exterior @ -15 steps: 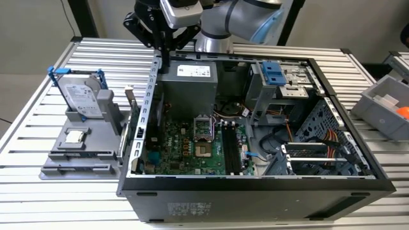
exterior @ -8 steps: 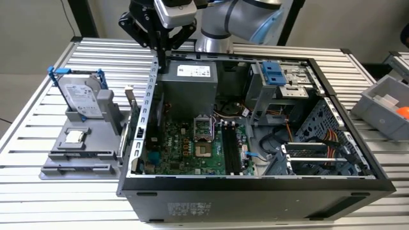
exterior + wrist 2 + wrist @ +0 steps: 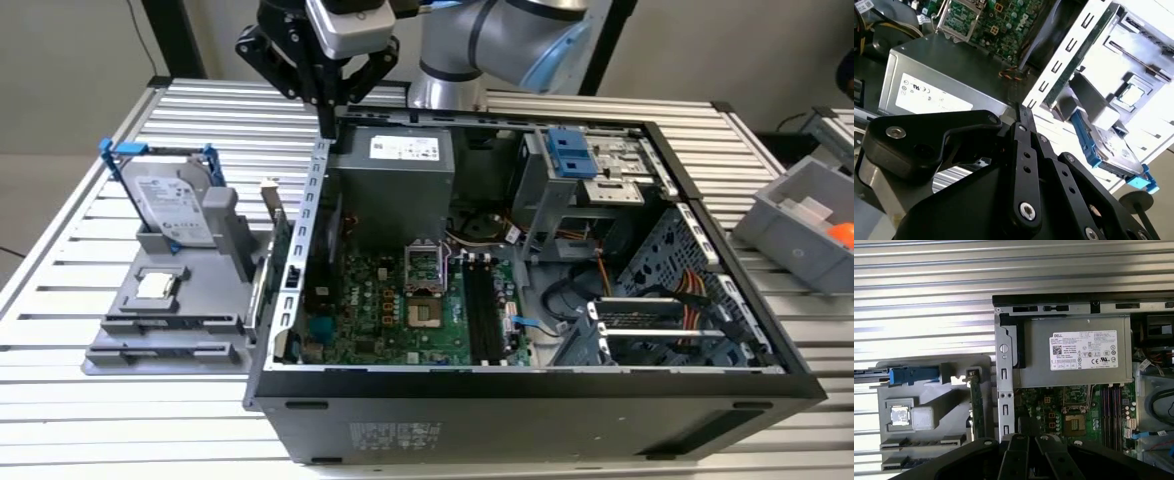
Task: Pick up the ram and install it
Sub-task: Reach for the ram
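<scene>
The ram point(image 3: 279, 225) sits in the long low slotted holders at the near end of the grey fixture point(image 3: 160, 320), on the exterior view's left. An expansion card appears as a narrow green strip in both wrist views point(image 3: 974, 405) point(image 3: 1079, 60). My gripper point(image 3: 328, 122) hangs above the far corner of the open computer case point(image 3: 534, 400), over the edge of the power supply point(image 3: 394, 190). Its black fingers point(image 3: 1021, 125) meet at a point, shut on nothing. The ram lies nearer the camera than the gripper and lower. Long black motherboard slots point(image 3: 483, 310) lie inside the case.
A silver hard drive point(image 3: 174, 205) with blue clips stands in the fixture's far part, and a processor chip point(image 3: 156, 285) lies in front of it, in the near part. A grey bin point(image 3: 807, 225) holding something orange sits at the exterior view's right. The slatted metal table point(image 3: 134, 420) carries everything.
</scene>
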`<state>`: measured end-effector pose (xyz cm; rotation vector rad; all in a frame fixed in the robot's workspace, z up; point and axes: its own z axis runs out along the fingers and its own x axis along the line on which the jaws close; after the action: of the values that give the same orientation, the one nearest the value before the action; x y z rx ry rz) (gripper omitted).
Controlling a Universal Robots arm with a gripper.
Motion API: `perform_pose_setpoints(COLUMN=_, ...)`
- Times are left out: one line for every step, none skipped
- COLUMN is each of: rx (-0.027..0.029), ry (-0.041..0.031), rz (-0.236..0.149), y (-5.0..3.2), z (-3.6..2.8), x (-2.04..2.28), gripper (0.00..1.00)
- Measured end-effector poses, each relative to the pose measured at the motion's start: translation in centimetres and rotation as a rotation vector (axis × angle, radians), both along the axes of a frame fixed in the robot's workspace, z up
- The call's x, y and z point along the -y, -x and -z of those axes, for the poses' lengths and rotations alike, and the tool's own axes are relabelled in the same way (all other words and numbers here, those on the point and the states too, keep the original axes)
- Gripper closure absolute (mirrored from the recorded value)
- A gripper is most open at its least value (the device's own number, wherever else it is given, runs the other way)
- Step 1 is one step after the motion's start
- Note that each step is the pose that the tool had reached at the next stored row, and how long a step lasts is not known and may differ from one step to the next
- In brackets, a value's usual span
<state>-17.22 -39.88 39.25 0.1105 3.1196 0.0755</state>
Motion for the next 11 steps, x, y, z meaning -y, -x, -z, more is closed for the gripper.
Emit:
perform_pose_setpoints(rx=0.0, ry=0.0, rz=0.0, y=0.11, z=0.0, x=0.0, gripper=1.0)
perform_pose_setpoints(rx=-0.0001, ry=0.0001, rz=0.0, y=0.22, z=0.0, x=0.0, gripper=1.0)
perform_pose_setpoints(rx=0.0, ry=0.0, rz=0.0, y=0.33, z=0.0, x=0.0, gripper=1.0)
perform_pose_setpoints(rx=-0.0001, ry=0.0001, rz=0.0, y=0.43, z=0.0, x=0.0, gripper=1.0)
perform_pose_setpoints(rx=-0.0001, ry=0.0001, rz=0.0, y=0.55, z=0.0, x=0.0, gripper=1.0)
perform_pose_setpoints(rx=0.0, ry=0.0001, rz=0.0, y=0.65, z=0.0, x=0.0, gripper=1.0)
perform_pose_setpoints(rx=-0.0001, ry=0.0, rz=0.0, y=0.76, z=0.0, x=0.0, gripper=1.0)
perform_pose_setpoints(rx=-0.0001, ry=0.0001, rz=0.0, y=0.87, z=0.0, x=0.0, gripper=1.0)
perform_pose_setpoints(rx=-0.0001, ry=0.0001, rz=0.0, y=0.99, z=0.0, x=0.0, gripper=1.0)
perform_pose_setpoints(rx=-0.0001, ry=0.0001, rz=0.0, y=1.1, z=0.0, x=0.0, gripper=1.0)
perform_pose_setpoints(rx=0.0, ry=0.0001, rz=0.0, y=1.21, z=0.0, x=0.0, gripper=1.0)
